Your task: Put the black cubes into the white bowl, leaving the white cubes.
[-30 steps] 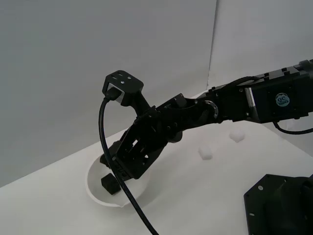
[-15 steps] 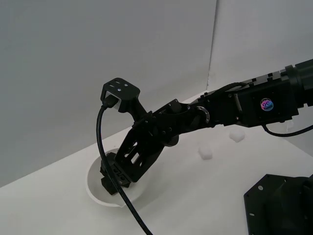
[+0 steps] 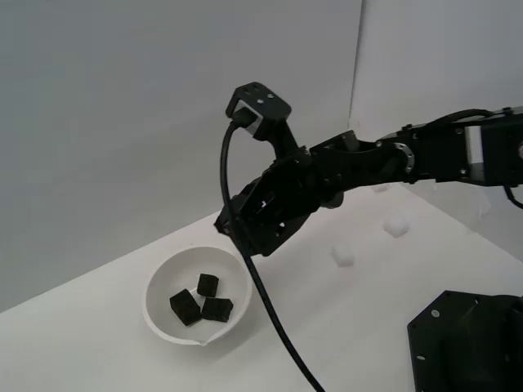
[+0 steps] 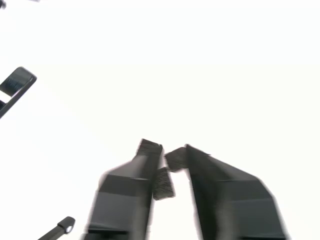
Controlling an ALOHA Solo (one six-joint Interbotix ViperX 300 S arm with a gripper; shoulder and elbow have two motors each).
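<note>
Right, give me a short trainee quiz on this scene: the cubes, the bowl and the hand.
1. How many black cubes lie in the white bowl?
2. True or false: the hand is holding a white cube.
3. Where is the hand? A: down inside the bowl. B: in the air, clear of the bowl's rim. C: resting on the table.

Key: 1. Three. 2. False; its fingers are apart with nothing between them. 3. B.
</note>
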